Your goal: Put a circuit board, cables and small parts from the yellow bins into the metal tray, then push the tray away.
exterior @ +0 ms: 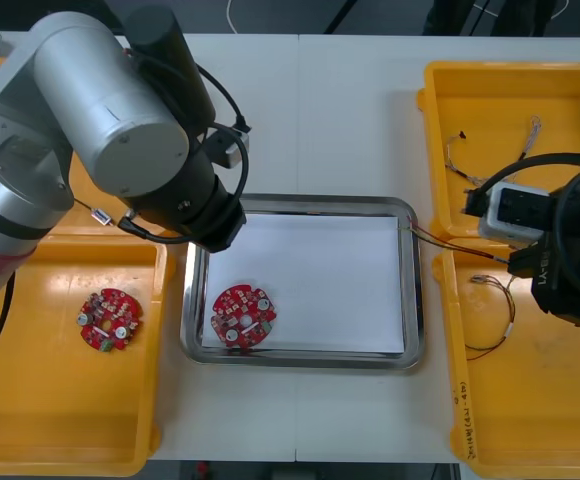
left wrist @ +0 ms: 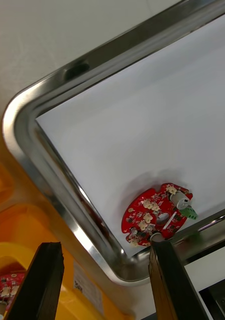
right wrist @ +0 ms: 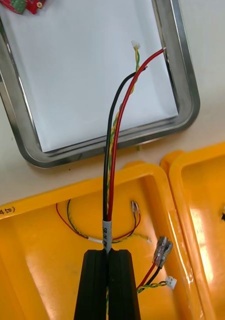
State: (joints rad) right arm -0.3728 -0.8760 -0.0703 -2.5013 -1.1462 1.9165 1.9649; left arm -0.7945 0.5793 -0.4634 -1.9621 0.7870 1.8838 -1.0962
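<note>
A round red circuit board [exterior: 243, 317] lies in the near left corner of the white-lined metal tray [exterior: 410, 290]. My left arm [exterior: 185, 195] hangs over the tray's left rim. In the left wrist view the left gripper [left wrist: 105, 282] is open, with the board [left wrist: 157, 215] just beyond one fingertip [left wrist: 160, 250] and untouched. My right gripper [right wrist: 111, 262] is shut on a bundle of black, red and yellow-green cables [right wrist: 114, 150]. The gripper is over the near right bin, and the bundle's free ends reach over the tray's rim [right wrist: 185, 85]. In the front view the cables [exterior: 450, 245] span from the right wrist to the tray's right edge.
A second board [exterior: 111, 320] lies in the near left yellow bin [exterior: 30, 420]. The near right bin [exterior: 540, 420] holds a red and yellow cable [exterior: 500, 310], also below my right fingers [right wrist: 72, 227]. The far right bin [exterior: 510, 110] holds thin cables [exterior: 460, 150].
</note>
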